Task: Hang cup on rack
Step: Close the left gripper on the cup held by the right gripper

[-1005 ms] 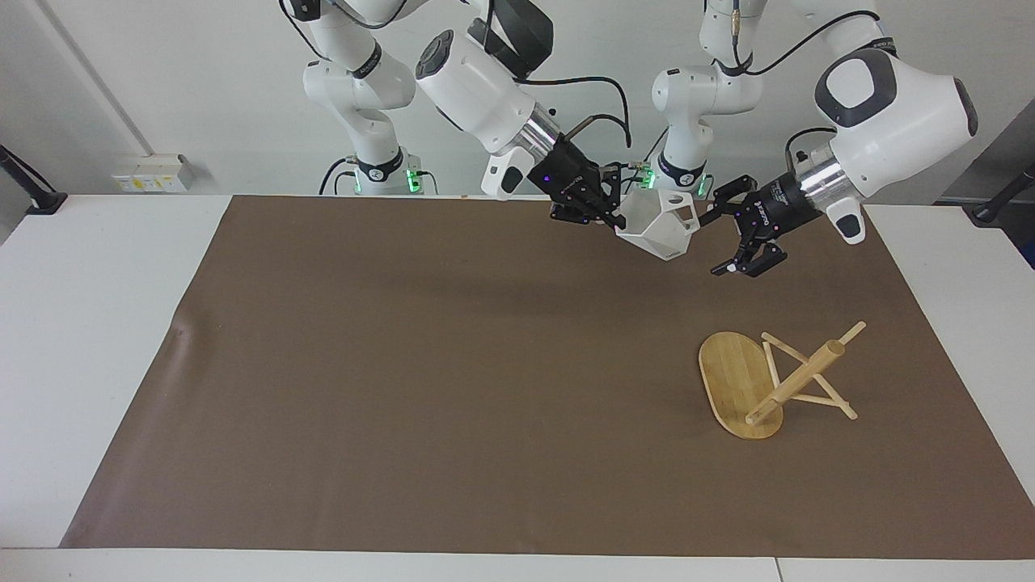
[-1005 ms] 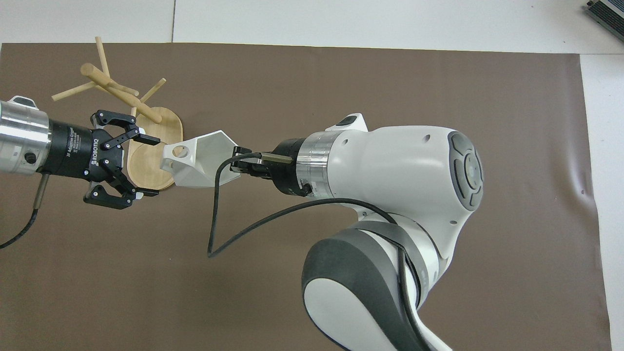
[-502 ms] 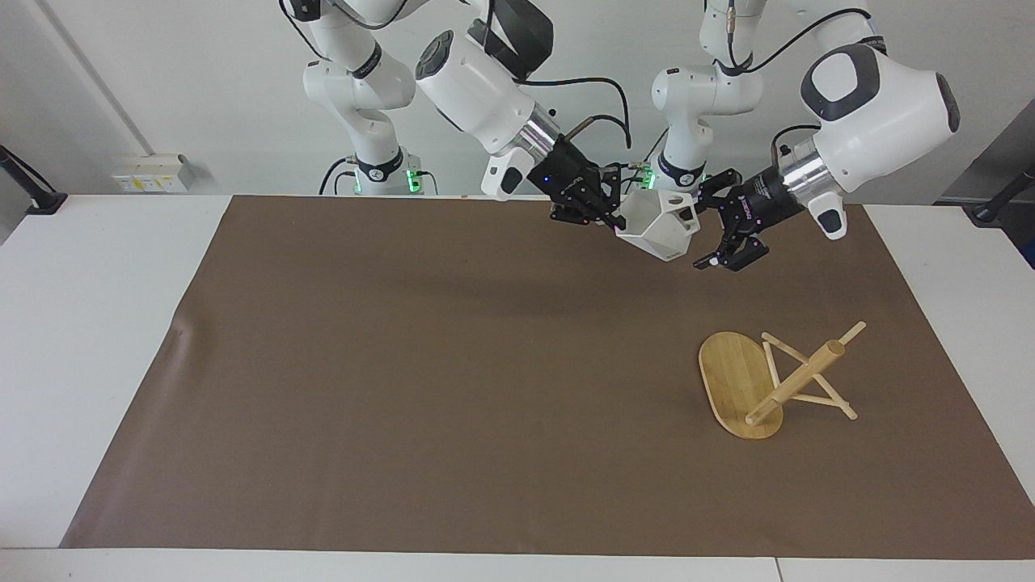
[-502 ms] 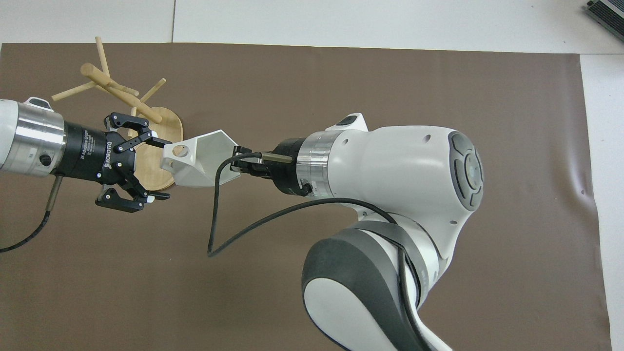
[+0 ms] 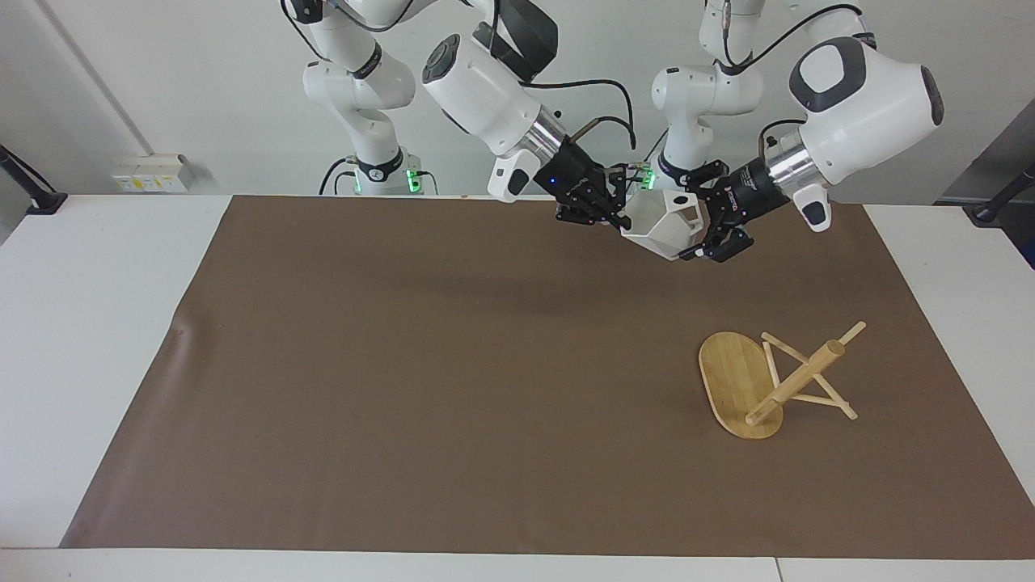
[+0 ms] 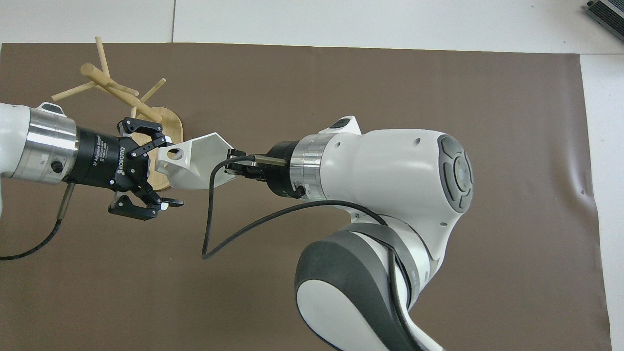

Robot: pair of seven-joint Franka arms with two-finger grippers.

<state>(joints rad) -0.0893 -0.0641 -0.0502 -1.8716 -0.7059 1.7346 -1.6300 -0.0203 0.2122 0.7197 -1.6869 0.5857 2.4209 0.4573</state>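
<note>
The white faceted cup hangs in the air over the mat, handle hole toward the left arm's end. My right gripper is shut on its rim. My left gripper is open, its fingers straddling the cup's handle end; I cannot tell whether they touch it. The bamboo rack stands on the mat toward the left arm's end, post pointing up.
A brown mat covers most of the white table. A black cable loops down from the right wrist. A dark device sits at the table corner farthest from the robots, at the right arm's end.
The left gripper, still open, has moved in toward the cup until its fingers flank the handle end. The right gripper and the cup have shifted slightly toward it.
</note>
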